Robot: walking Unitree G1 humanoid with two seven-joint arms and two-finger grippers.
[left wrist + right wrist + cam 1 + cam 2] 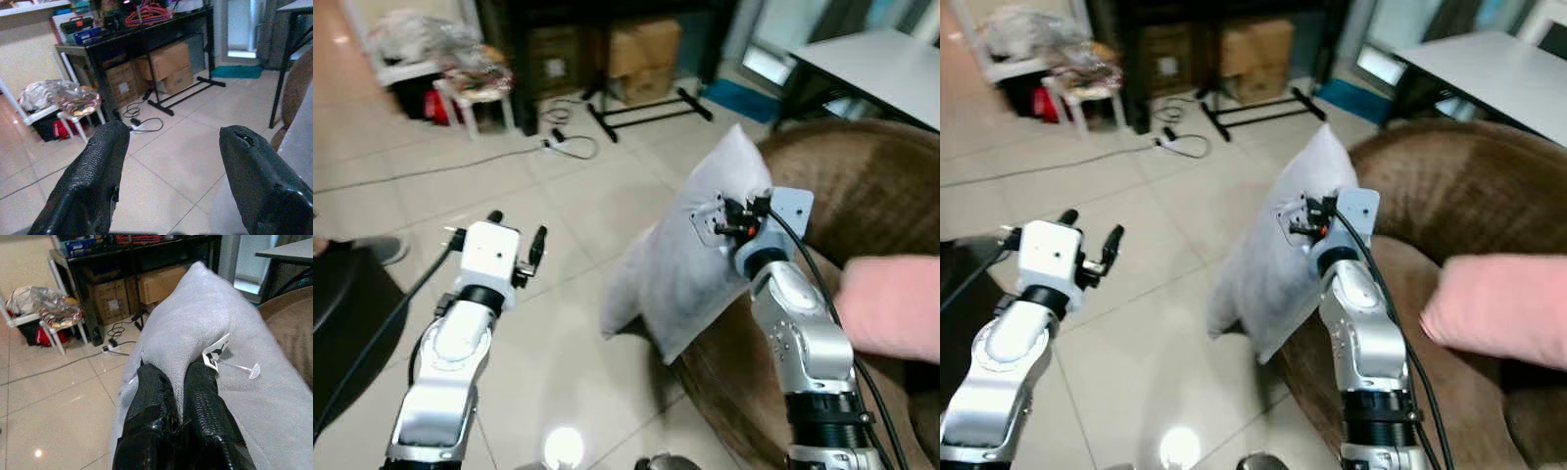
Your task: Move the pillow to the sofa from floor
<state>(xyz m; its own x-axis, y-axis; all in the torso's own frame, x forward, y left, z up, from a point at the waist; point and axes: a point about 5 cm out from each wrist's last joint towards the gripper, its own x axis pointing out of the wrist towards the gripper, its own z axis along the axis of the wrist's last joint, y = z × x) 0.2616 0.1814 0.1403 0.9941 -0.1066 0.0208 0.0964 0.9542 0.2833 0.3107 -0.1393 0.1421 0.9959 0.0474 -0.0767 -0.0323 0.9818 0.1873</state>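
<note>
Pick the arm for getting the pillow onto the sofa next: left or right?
Right. The right gripper is already pinched shut on the grey pillow, holding it up against the brown sofa edge. The left gripper is open over the floor tiles, away from the sofa.

Pale glossy tile floor [607,196] with a lamp glare spot near the bottom edge, black shelf unit [146,44] at the far wall holding cardboard boxes [644,47], dark grey cable [489,157] trailing to a power strip, small white stool [475,93] with bags, white desk [881,59] beyond.
</note>
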